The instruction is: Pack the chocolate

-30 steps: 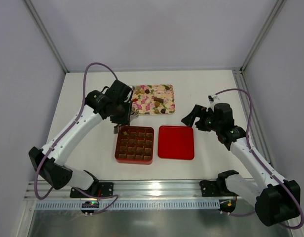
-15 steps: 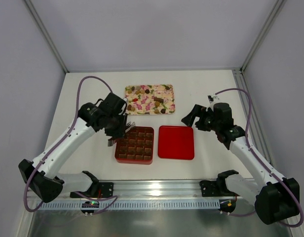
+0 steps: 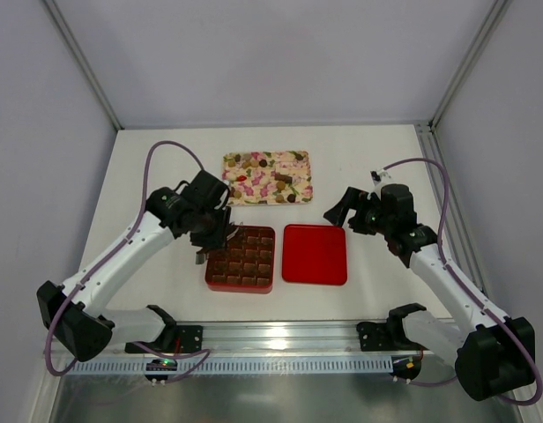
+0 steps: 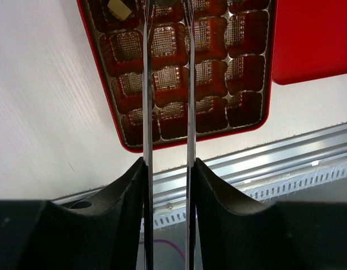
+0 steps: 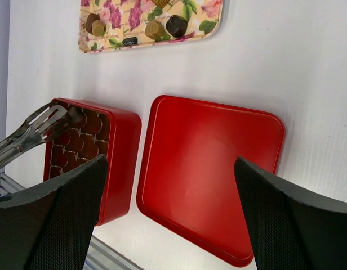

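Several chocolate pieces (image 3: pixel 276 179) lie on the floral tray (image 3: pixel 300 159); the right wrist view shows some (image 5: pixel 176 25) too. The red box (image 3: pixel 241 258) holds rows of brown plastic cups, and one pale piece (image 4: pixel 118 7) sits in a corner cup. My left gripper (image 3: pixel 210 236) is shut on metal tongs (image 4: pixel 146 84). Their blades reach over the box's far-left cups, and their tips are cut off at the top edge of the left wrist view. In the right wrist view the tongs (image 5: pixel 35 128) hover over that corner. My right gripper (image 3: pixel 342 211) hangs open and empty above the red lid (image 3: pixel 315 254).
The flat red lid (image 5: pixel 210 174) lies right of the box, almost touching it. An aluminium rail (image 3: pixel 280 333) runs along the near edge, just below the box. White walls close the table on the left, back and right.
My left arm has carried the tongs from the floral tray's near-left edge down to the box's far-left corner. The right arm has not moved.
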`<move>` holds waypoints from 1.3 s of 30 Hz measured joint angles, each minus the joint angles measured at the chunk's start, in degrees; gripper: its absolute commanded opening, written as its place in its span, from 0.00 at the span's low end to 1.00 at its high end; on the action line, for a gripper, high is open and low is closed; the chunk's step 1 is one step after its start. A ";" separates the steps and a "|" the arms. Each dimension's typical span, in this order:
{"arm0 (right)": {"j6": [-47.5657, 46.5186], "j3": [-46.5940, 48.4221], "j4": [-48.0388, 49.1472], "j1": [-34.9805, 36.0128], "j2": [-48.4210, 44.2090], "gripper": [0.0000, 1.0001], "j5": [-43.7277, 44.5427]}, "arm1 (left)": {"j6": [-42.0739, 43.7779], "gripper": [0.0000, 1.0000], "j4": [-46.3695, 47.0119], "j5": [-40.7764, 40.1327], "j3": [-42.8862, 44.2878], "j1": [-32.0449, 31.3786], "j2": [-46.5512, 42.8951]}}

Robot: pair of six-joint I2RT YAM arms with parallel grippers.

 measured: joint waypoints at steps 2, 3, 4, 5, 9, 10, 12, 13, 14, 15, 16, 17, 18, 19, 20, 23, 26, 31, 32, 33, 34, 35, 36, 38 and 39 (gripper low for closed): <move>0.00 -0.09 0.04 0.00 0.00 0.93 0.00 | -0.02 0.38 0.17 0.00 -0.02 0.00 0.00; 0.00 -0.11 0.09 0.02 0.00 0.93 0.00 | -0.04 0.38 0.24 0.00 -0.02 0.00 0.02; 0.00 -0.13 0.15 0.00 0.00 0.93 0.00 | -0.04 0.38 0.28 0.00 -0.02 0.00 0.02; 0.00 -0.15 0.28 0.02 0.00 0.93 -0.02 | -0.04 0.39 0.31 0.00 -0.02 0.00 0.02; 0.02 -0.15 0.37 0.02 0.00 0.93 -0.02 | -0.02 0.38 0.28 -0.02 -0.02 0.00 0.17; 0.02 -0.15 0.37 0.02 0.00 0.93 -0.02 | -0.02 0.39 0.28 -0.04 -0.02 0.00 0.24; 0.02 -0.15 0.37 0.07 0.00 0.93 -0.02 | -0.02 0.39 0.09 -0.09 0.24 0.00 0.31; 0.04 -0.15 0.37 0.07 0.00 0.93 -0.07 | 0.00 0.40 -0.22 -0.22 0.68 0.00 0.42; 0.04 -0.15 0.37 0.07 0.00 0.93 -0.07 | 0.00 0.41 -0.55 -0.48 1.51 0.00 0.57; 0.04 -0.15 0.37 0.07 0.00 0.93 -0.09 | 0.02 0.41 -0.90 -0.68 2.78 0.00 0.83; 0.04 -0.15 0.35 0.07 0.00 0.93 -0.11 | 0.07 0.42 -1.22 -0.96 4.11 0.00 1.16; 0.04 -0.15 0.37 0.07 0.00 0.93 -0.17 | 0.17 0.42 -1.22 -1.44 5.84 0.00 1.53; 0.04 -0.15 0.35 0.07 0.00 0.93 -0.26 | 0.31 0.43 -1.40 -1.95 7.69 0.02 2.10; 0.04 -0.15 0.35 0.07 0.00 0.93 -0.31 | 0.55 0.43 -1.55 -2.49 9.97 0.09 2.97; 0.04 -0.15 0.37 0.07 0.00 0.93 -0.37 | 0.63 0.43 -1.44 -2.89 11.52 0.17 3.72; 0.04 -0.15 0.35 0.07 0.00 0.93 -0.57 | 1.25 0.43 -1.25 -3.91 16.04 0.90 7.21; 0.04 -0.15 0.35 0.07 0.02 0.93 -0.92 | 2.32 0.43 -0.81 -4.76 18.95 2.29 12.04; 0.00 -0.15 0.35 0.07 0.02 0.93 -1.40 | 4.00 0.42 0.72 -5.46 21.55 5.20 21.05; 0.00 -0.15 0.35 0.07 0.02 0.93 -1.51 | 4.22 0.42 0.90 -5.46 21.86 5.60 22.29; 0.00 -0.15 0.35 0.07 0.02 0.93 -1.57 | 4.70 0.42 1.18 -5.44 22.18 6.14 23.80; -0.02 -0.15 0.35 0.07 0.02 0.93 -1.62 | 5.09 0.42 1.42 -5.44 22.60 6.67 25.27; -0.02 -0.15 0.35 0.07 0.02 0.93 -1.70 | 5.33 0.42 1.53 -5.42 23.02 7.04 26.51; -0.02 -0.15 0.35 0.07 0.02 0.93 -1.77 | 5.46 0.41 1.62 -5.42 23.39 7.32 27.39; -0.02 -0.15 0.35 0.07 0.02 0.93 -1.84 | 6.14 0.41 1.84 -5.44 24.61 7.82 29.64; -0.04 -0.15 0.35 0.07 0.02 0.93 -1.84 | 6.40 0.41 2.12 -5.44 25.00 8.04 30.42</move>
